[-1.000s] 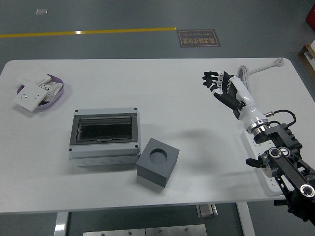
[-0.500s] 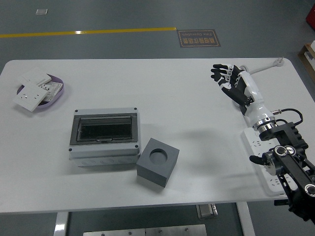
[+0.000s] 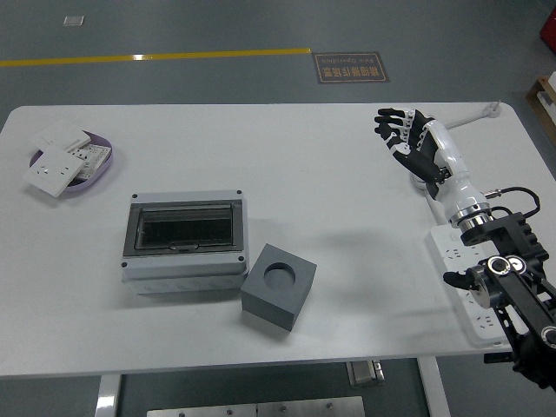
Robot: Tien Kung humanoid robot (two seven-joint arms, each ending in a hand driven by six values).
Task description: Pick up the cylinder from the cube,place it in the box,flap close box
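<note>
Right hand (image 3: 408, 137) hovers well right of the cube (image 3: 278, 287), fingers loosely spread, holding nothing. The hollow in the cube's top, beside the box (image 3: 183, 241), is empty; the cylinder is probably rigid and light, so pinch its rim.

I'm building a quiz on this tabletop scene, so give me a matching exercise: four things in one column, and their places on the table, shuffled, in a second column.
Things:
1. grey cube
2. box
3. purple dish
4. right hand

Places:
A. far left of the table
B. over the table's far right
C. just right of the box's front corner
D. left of centre, clear lid shut

Pairs: 1-C, 2-D, 3-A, 4-B
</note>
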